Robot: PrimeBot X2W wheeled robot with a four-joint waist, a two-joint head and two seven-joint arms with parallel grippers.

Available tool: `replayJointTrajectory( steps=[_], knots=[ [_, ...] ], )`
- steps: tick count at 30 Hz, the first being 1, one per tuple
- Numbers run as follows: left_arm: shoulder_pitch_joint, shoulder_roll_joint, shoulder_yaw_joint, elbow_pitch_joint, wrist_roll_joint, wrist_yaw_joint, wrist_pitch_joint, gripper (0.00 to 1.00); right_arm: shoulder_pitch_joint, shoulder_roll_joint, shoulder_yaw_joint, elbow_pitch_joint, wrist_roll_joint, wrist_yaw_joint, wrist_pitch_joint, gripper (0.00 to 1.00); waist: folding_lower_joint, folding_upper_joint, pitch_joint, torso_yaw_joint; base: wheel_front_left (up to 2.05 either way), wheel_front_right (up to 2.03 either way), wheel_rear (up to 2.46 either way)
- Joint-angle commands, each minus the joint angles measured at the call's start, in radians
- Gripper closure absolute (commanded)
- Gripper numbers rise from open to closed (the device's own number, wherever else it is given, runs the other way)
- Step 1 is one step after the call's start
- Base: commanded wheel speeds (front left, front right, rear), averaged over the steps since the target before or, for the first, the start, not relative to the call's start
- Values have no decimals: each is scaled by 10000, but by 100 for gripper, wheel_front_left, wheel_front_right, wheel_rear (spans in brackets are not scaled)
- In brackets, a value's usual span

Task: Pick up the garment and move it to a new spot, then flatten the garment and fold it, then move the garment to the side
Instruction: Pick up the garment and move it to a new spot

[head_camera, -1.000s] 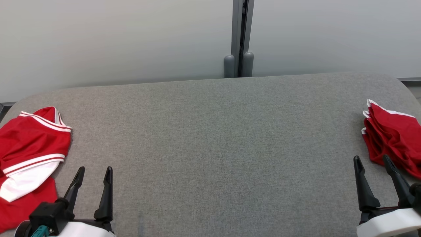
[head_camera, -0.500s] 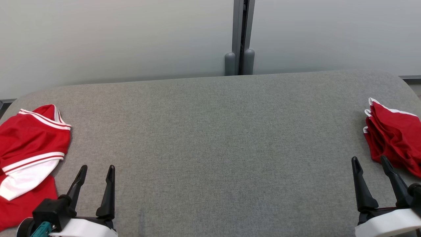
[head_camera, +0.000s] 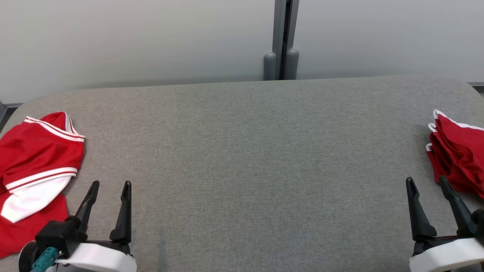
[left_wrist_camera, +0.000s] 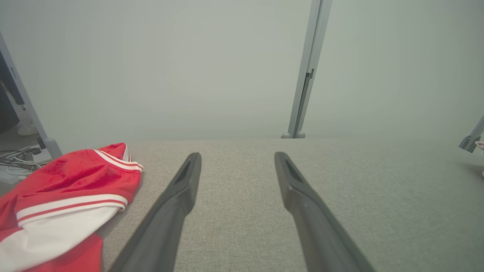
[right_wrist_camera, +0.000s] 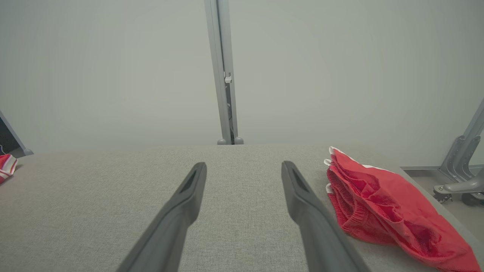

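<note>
Red jersey [head_camera: 38, 158] with white stripes and a white panel: crumpled, unfolded, lying on the left end of the bench [head_camera: 245, 151]. Part of it runs past the bench's near-left corner, out of the head view. Nothing holds it.

Left gripper [head_camera: 111, 184]: well above the bench's near edge, just inboard of the jersey [left_wrist_camera: 75, 181]. Jaws spread wide, nothing between them. In the left wrist view a strip of bare grey fabric shows between the near finger and the cloth.

Right gripper [head_camera: 425, 179]: near edge of the bench at its right end. Jaws likewise wide apart and empty.

Folded red garments [head_camera: 459, 158], white trim at the edges: stacked at the bench's right end. They sit just beside the right gripper [right_wrist_camera: 244, 164], and the right wrist view shows bench between finger and pile [right_wrist_camera: 378, 211].

Middle of the bench is bare grey fabric. Behind the bench's far edge stands a pale wall with a grey upright post [head_camera: 281, 37].
</note>
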State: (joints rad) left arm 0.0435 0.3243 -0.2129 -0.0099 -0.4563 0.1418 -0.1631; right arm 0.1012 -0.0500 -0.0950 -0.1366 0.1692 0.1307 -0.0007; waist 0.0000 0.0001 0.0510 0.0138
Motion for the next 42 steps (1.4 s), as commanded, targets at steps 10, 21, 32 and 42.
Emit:
replayJointTrajectory(
  steps=[10, 21, 32, 42],
  knots=[
    [-1197, -131, 291, 143, -383, -193, -329, 0, -466, -33, 301, -408, -96, 3, 55, 0, 0, -1, 588, 1719, 0, 0, 0],
    [-1325, -161, 397, 486, -620, -305, -556, 0, -791, -42, 868, -295, -103, 3, 186, 0, 0, -1, 585, 3704, 0, 0, 0],
    [-1087, -179, 468, 662, -626, -297, -747, 0, -814, -39, 982, -276, -90, 3, 316, 0, 0, -1, 434, 4527, 0, 0, 0],
    [-1234, -95, 407, 716, -574, -304, -753, 0, -908, -39, 963, -238, -142, 3, 413, 0, 0, -1, 407, 4509, 0, 0, 0]
  ],
)
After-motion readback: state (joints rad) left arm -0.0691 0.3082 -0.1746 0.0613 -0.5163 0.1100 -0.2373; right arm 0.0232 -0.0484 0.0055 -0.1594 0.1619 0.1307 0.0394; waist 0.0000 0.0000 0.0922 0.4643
